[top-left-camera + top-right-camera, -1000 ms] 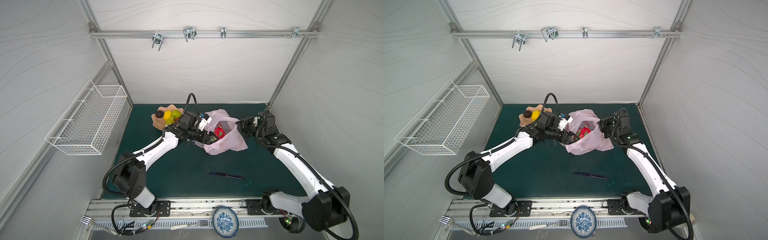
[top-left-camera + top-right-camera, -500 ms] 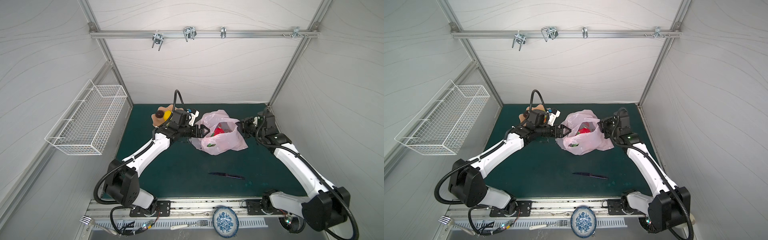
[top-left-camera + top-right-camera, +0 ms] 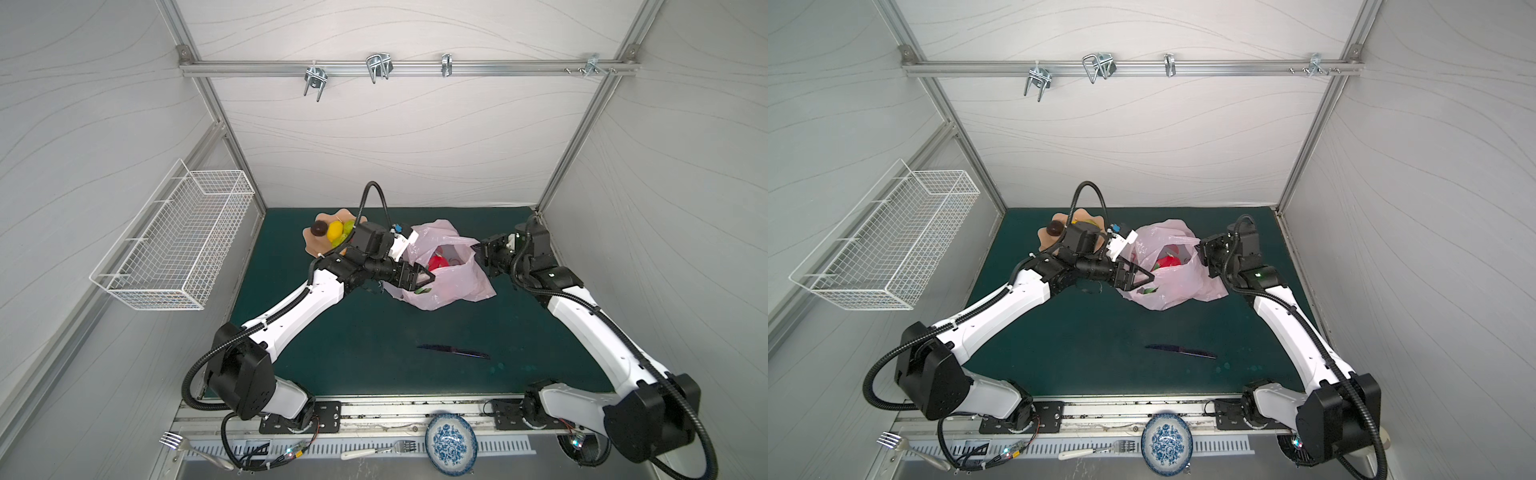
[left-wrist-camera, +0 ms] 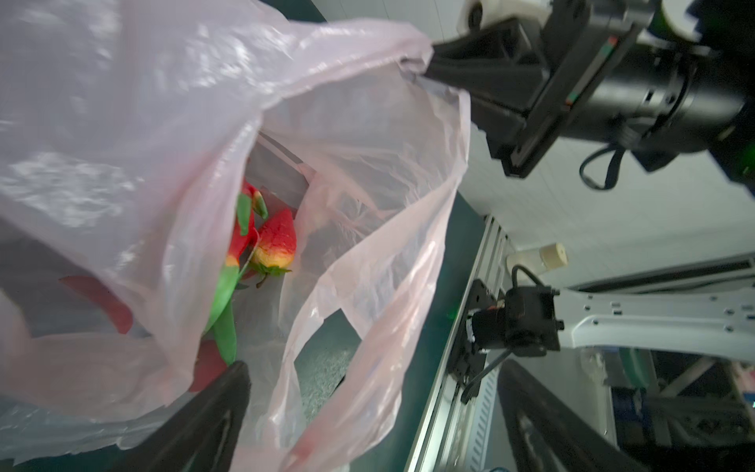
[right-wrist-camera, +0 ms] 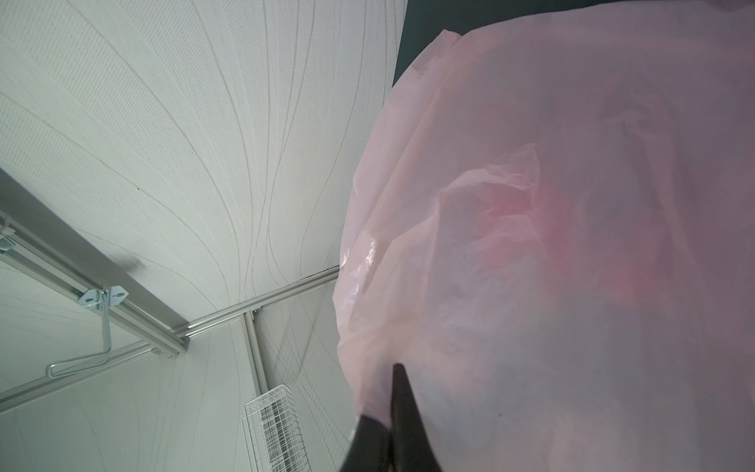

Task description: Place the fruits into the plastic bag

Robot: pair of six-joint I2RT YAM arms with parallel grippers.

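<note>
Just ahead of left tool (image 3: 424,282), strawberry (image 4: 275,241) inside plastic bag (image 3: 457,286)

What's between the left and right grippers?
The plastic bag, mouth open, dragon fruit inside. The right gripper pinches its rim, and the left gripper is open at its mouth. Shows in both top views.

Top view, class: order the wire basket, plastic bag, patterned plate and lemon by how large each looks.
Largest to smallest in a top view:
1. wire basket (hangs nearer the camera, so its true size is unsure)
2. plastic bag
3. patterned plate
4. lemon
</note>
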